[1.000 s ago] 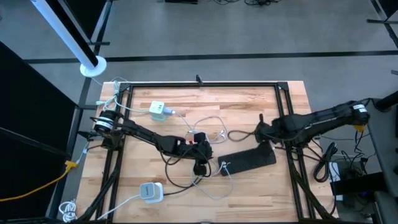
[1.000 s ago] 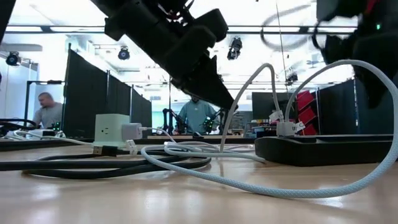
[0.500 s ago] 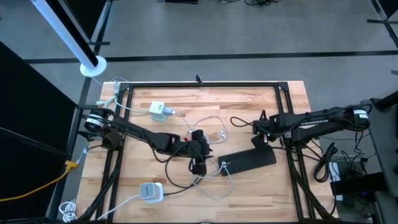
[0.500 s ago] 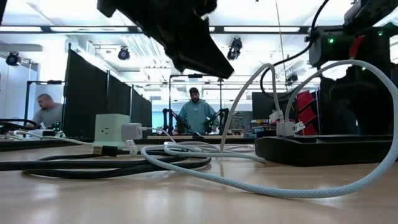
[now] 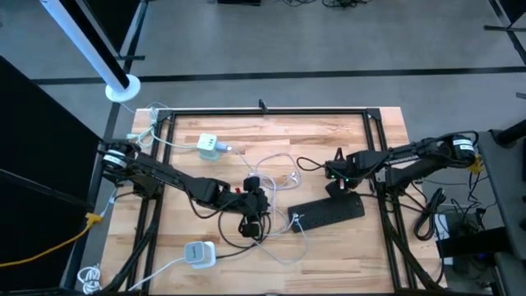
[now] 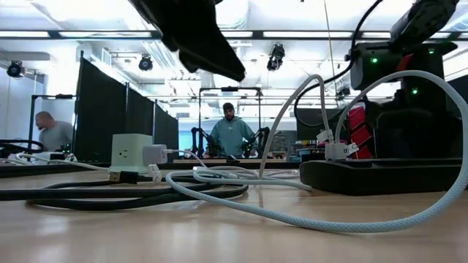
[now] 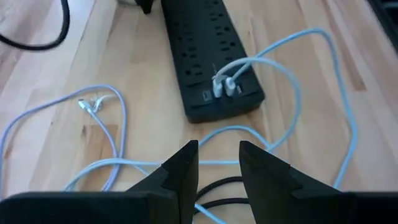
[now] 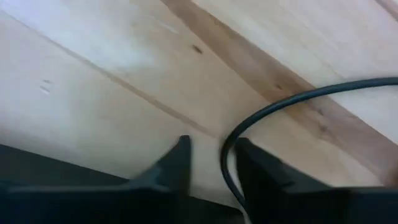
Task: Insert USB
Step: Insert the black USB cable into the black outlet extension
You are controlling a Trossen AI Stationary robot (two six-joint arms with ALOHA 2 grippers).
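A black power strip [image 5: 329,212] lies flat on the wooden table, right of centre. Two white USB plugs [image 7: 224,87] stick into its near end, and their pale cables [image 6: 292,124] arch up and loop over the table. My left gripper [image 7: 217,168] hangs open above the cables, left of the strip, with nothing between its fingers. My right gripper [image 8: 211,155] points down at the strip's far end, its fingers apart on either side of a thin black cable [image 8: 298,99]. I cannot tell whether they touch the cable.
A pale green cube charger [image 5: 209,145] stands at the far left, and a white adapter [image 5: 197,253] lies near the front edge. A loose white cable end [image 7: 90,104] and coils of black cable [image 6: 131,191] lie mid-table. People stand in the room behind.
My left gripper has risen and drawn back toward the table's left and near side, away from the strip. My right gripper has come down toward the table by the strip's far end and shifted a little toward the left.
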